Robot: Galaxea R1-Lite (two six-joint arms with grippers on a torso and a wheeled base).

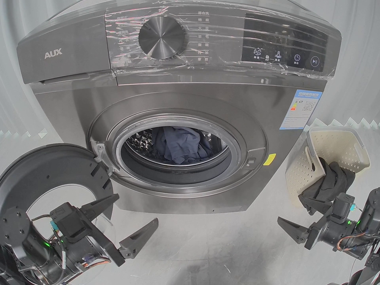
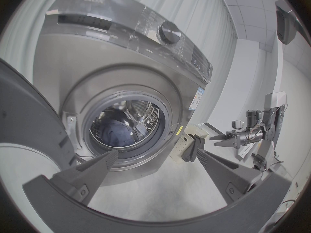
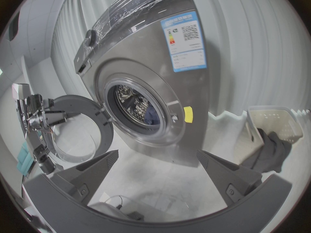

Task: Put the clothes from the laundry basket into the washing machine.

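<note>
The washing machine (image 1: 178, 99) stands on the floor (image 1: 221, 250) with its round door (image 1: 47, 171) swung fully open to the robot's left. Inside the drum (image 1: 138, 139) a blue garment (image 1: 178, 143) lies bunched toward the back, behind the lip of the opening. The cream laundry basket (image 1: 340, 147) sits on the floor just beside the machine's right front corner, upright with its mouth facing up. A dark garment (image 1: 328, 183) hangs out over its near rim, with its end trailing toward the floor. The left claw (image 1: 136, 208) hovers low in front of the open door, below and left of the drum opening. Its fingers are spread wide with nothing between them. The right claw (image 1: 295, 214) hangs low on the other side, just in front of the trailing dark garment, pointing toward the machine. Its fingers are also spread and grip nothing. Whether one finger brushes the cloth cannot be told. A small yellow sticker (image 1: 269, 159) marks the machine's front panel between the drum opening and the basket.
</note>
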